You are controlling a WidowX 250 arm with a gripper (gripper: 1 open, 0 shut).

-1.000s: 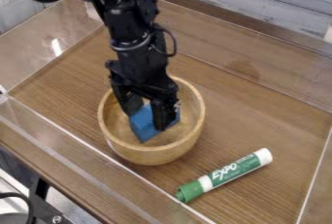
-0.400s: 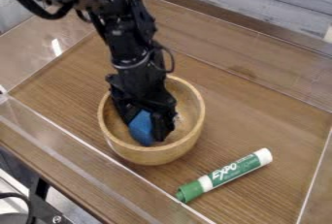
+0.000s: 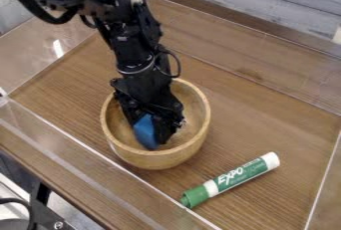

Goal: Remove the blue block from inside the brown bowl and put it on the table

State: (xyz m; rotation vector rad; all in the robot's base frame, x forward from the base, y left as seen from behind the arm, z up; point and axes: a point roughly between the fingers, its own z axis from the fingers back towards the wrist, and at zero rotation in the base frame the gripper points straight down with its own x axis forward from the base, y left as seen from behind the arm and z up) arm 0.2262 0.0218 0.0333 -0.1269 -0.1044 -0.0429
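While inside bowl (image 3: 189, 146), fingers (image 3: 163, 129) gripping block (image 3: 144, 129)

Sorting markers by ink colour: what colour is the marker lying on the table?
Green and white: the marker has a green cap and label on a white barrel, clearest in the camera view.

Blue block (image 3: 143, 128): partly covered by hand (image 3: 150, 132); lower faces hidden, contact with fingers discernible.
Brown bowl (image 3: 193, 146): floor and far inner wall masked by hand and block.
Arm: upper portion cut off at top edge.
Worktop (image 3: 266, 105): cropped at right and bottom edges.
Marker (image 3: 230, 180): small print below the brand name illegible.
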